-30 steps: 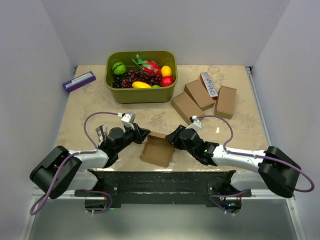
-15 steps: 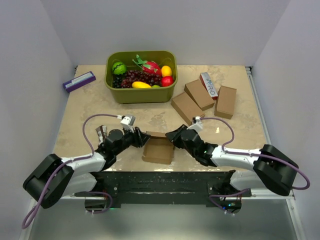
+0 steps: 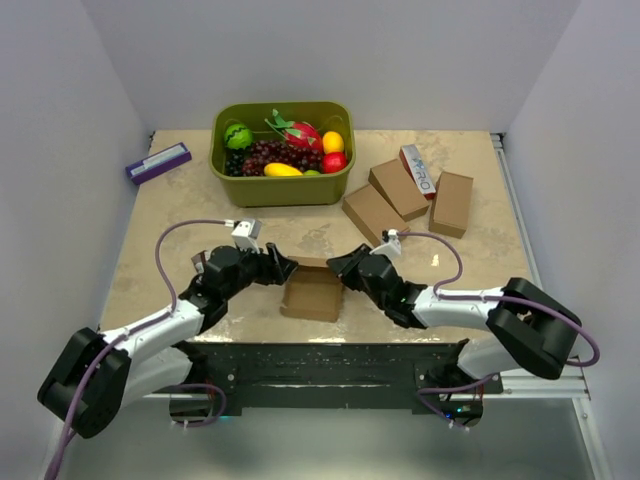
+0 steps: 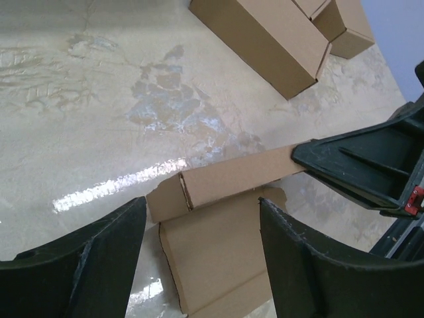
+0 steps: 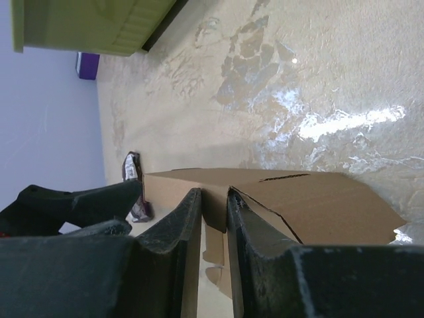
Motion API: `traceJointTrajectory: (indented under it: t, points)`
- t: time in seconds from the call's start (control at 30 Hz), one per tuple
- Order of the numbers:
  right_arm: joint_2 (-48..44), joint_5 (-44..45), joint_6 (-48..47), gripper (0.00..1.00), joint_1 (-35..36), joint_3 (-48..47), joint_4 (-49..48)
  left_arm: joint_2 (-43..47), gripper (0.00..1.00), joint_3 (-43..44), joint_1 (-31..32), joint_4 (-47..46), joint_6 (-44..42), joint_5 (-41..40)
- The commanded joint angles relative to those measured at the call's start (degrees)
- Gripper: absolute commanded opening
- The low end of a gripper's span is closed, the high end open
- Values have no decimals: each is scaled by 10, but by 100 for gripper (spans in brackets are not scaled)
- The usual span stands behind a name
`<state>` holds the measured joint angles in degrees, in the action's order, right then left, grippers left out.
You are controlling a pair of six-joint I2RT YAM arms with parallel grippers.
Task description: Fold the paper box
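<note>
The paper box [image 3: 312, 295] is a brown, half-folded carton lying on the table between my two grippers. My left gripper [image 3: 284, 268] is at its left end. In the left wrist view the left gripper [image 4: 201, 207] stands open, with the box's flat panel [image 4: 218, 255] and raised far wall between its fingers [image 4: 99, 265] and untouched by them. My right gripper [image 3: 340, 268] is at the box's far right corner. Seen from the right wrist, the right gripper [image 5: 213, 202] is shut on an upright wall of the box [image 5: 311, 199].
A green basket [image 3: 280, 188] of fruit stands at the back. A purple box [image 3: 158, 162] lies at the far left. Three folded brown boxes [image 3: 375, 213] and a white-and-red carton [image 3: 420, 170] lie at the back right. The black base rail [image 3: 320, 360] runs along the near edge.
My left gripper has opened and let go of the box. The box has settled squarer to the table edge. My right gripper has closed tighter on the box's wall.
</note>
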<state>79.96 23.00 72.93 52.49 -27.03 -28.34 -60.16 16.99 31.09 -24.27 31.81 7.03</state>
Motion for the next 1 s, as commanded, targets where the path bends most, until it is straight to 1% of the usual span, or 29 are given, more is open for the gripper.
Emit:
traceJointTrajectory:
  t: [0.0, 0.13, 0.17, 0.23, 0.27, 0.37, 0.47, 0.53, 0.67, 0.73, 0.83, 0.93, 0.97]
  points:
    - [-7, 30, -40, 19, -2, -12, 19, -20, 73, 27, -26, -14, 15, 33]
    - [-21, 33, -59, 31, -2, -17, 40, -53, 73, 40, -39, -36, 19, 52]
    - [-26, 32, -66, 37, -2, -18, 43, -57, 72, 40, -42, -42, 22, 57]
    - [-34, 31, -75, 43, -2, -20, 56, -60, 71, 40, -47, -53, 29, 69]
    - [-45, 31, -84, 50, -2, -20, 61, -60, 71, 40, -47, -54, 30, 74]
    - [-63, 30, -108, 62, -2, -16, 79, -58, 71, 52, -52, -37, 20, 83]
    - [-89, 26, -127, 65, 1, -4, 94, -60, 72, 58, -63, -22, 8, 91]
    - [-108, 26, -139, 65, 4, 7, 107, -67, 72, 59, -75, -20, 4, 114]
    - [-117, 20, -189, 63, 12, 10, 130, -86, 75, 74, -88, 5, -12, 142]
    - [-105, 19, -205, 61, 15, -1, 150, -94, 76, 65, -89, -16, 0, 160]
    - [-103, 34, -217, 58, 17, -18, 187, -101, 77, 59, -89, -22, 5, 164]
    - [-134, 52, -226, 57, 17, -27, 232, -92, 79, 53, -89, -16, 3, 165]
    - [-165, 52, -236, 61, 17, -29, 247, -87, 80, 53, -89, -10, 1, 163]
